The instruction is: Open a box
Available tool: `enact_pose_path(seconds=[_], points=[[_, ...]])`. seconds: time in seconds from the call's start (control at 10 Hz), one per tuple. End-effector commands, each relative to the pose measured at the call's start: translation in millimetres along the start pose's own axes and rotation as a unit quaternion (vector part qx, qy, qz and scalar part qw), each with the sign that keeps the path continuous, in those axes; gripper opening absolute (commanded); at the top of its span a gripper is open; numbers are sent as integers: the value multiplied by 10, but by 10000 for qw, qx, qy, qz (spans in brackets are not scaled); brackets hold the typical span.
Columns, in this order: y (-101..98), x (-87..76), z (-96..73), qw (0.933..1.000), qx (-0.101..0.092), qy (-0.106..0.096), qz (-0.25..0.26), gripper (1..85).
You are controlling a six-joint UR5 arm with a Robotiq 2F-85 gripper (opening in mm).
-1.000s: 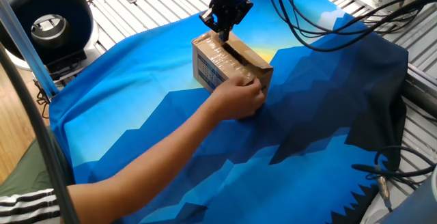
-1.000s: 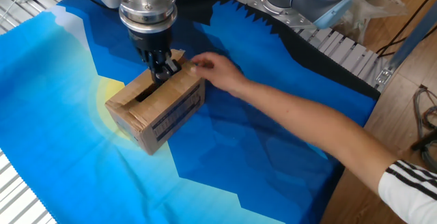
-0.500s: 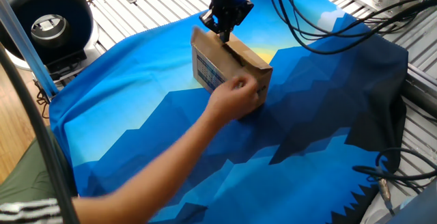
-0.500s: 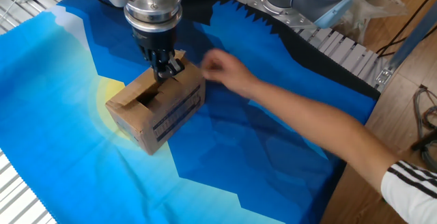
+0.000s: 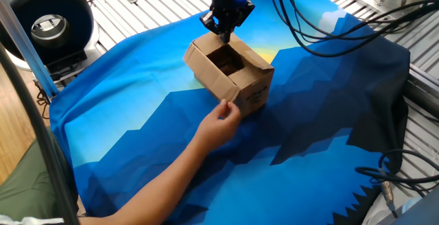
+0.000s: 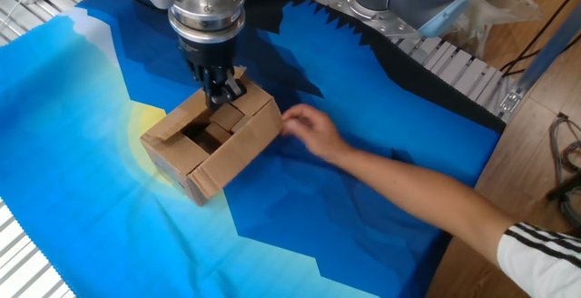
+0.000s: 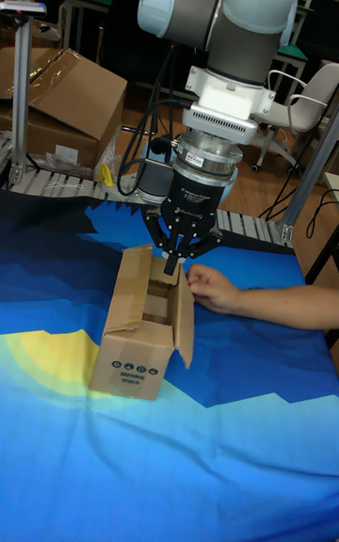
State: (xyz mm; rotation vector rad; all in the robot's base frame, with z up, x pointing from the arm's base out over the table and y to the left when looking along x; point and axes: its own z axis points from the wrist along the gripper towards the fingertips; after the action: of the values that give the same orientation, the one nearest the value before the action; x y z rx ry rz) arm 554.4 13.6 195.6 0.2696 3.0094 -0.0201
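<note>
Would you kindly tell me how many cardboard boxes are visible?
2: the small box on the blue cloth under the pincer, and a larger carton in the background, tall view only.

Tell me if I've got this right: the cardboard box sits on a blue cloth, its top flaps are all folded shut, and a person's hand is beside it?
Not quite. The box has one long flap folded out, so the top is open; both fixed views show its inside. It does sit on the blue cloth, with the person's hand beside it.

Blue cloth (image 5: 329,115), black fan (image 5: 48,22), cables (image 5: 322,26)
</note>
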Motion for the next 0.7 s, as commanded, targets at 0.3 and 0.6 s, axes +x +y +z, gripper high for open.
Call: enact_pose_path(seconds=[0.3, 0.6], points=[[127, -125, 111, 9991, -360, -227, 47, 13], [197, -218, 252, 9967, -621, -506, -82, 13]])
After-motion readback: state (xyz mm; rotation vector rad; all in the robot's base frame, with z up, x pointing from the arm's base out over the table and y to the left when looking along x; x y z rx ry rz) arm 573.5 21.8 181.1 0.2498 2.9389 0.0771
